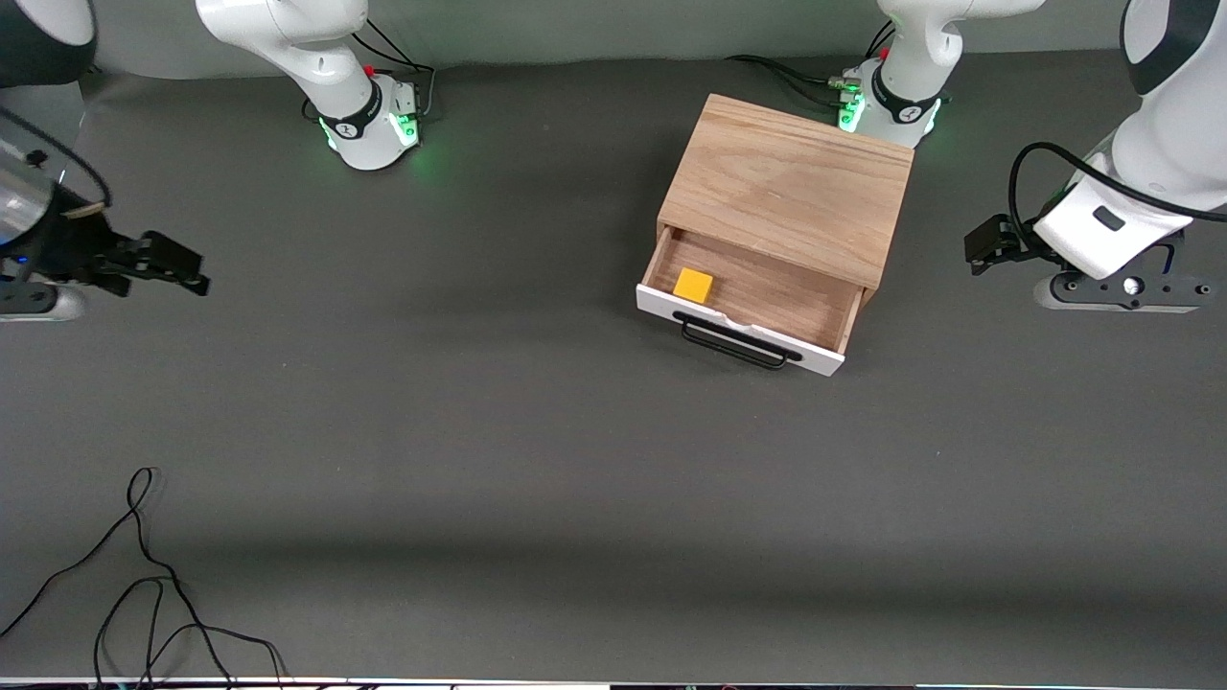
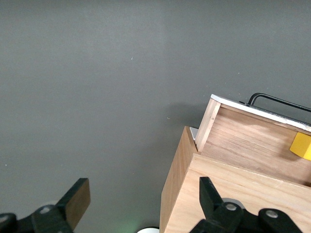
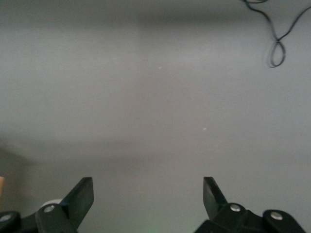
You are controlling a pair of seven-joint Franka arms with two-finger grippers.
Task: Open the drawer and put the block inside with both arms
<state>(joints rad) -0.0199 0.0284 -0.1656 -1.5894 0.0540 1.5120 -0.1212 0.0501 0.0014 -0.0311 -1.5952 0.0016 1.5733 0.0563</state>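
The light wooden box [image 1: 786,187] stands toward the left arm's end of the table. Its drawer [image 1: 767,292] is pulled open toward the front camera, with white front panel and black bar handle [image 1: 738,345]. The yellow block [image 1: 693,285] lies inside the drawer, at the corner toward the right arm's end. My left gripper [image 1: 1122,292] hangs open and empty over the table beside the box. Its wrist view shows the open fingers [image 2: 77,199], box [image 2: 233,194], drawer [image 2: 252,141] and block [image 2: 302,145]. My right gripper [image 1: 187,270] is open and empty at the right arm's end; its wrist view [image 3: 147,186] shows bare table.
A loose black cable [image 1: 144,575] lies near the table's front edge at the right arm's end, and also shows in the right wrist view [image 3: 277,43]. The two green-lit arm bases [image 1: 374,125] [image 1: 887,105] stand along the table's edge farthest from the front camera.
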